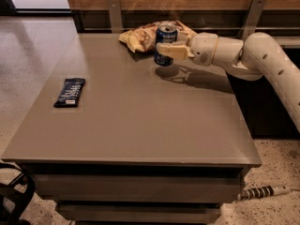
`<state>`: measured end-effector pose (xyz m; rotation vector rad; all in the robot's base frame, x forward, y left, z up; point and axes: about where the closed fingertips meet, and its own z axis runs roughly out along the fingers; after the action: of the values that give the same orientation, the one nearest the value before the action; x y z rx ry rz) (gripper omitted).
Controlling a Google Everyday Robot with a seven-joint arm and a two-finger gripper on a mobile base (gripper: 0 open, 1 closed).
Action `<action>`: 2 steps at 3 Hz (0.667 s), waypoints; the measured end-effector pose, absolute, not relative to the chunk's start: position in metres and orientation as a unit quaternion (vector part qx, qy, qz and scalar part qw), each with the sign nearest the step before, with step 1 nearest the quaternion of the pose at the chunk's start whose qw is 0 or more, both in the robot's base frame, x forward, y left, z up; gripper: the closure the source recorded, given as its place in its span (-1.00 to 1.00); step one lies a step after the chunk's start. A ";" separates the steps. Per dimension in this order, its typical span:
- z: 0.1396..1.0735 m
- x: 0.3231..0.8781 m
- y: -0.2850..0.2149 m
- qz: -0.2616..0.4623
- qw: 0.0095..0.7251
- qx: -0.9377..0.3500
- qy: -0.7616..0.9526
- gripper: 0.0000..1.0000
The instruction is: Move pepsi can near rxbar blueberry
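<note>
The pepsi can (166, 33), blue with a silver top, is held in my gripper (165, 50), which reaches in from the right and is shut around the can's middle. The can hangs upright a little above the grey table (140, 125), and its shadow lies on the tabletop just below it. It is in front of the chip bag at the back of the table. The rxbar blueberry (70, 92), a flat dark navy bar with white lettering, lies near the table's left edge, far to the left of the can and nearer to the front.
A yellow-brown chip bag (139, 36) lies at the table's back edge, right behind the can. A wooden wall with metal brackets (114, 14) runs behind the table. My white arm (253, 55) spans the back right. Tiled floor lies left of the table.
</note>
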<state>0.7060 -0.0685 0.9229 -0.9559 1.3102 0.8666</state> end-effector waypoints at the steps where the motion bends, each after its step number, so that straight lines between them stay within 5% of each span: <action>1: 0.941 0.671 -0.043 0.380 0.603 -0.432 0.553 1.00; 2: 0.956 0.628 0.004 0.400 0.587 -0.464 0.530 1.00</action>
<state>0.6280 0.0035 0.9560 -1.0809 1.2365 0.9314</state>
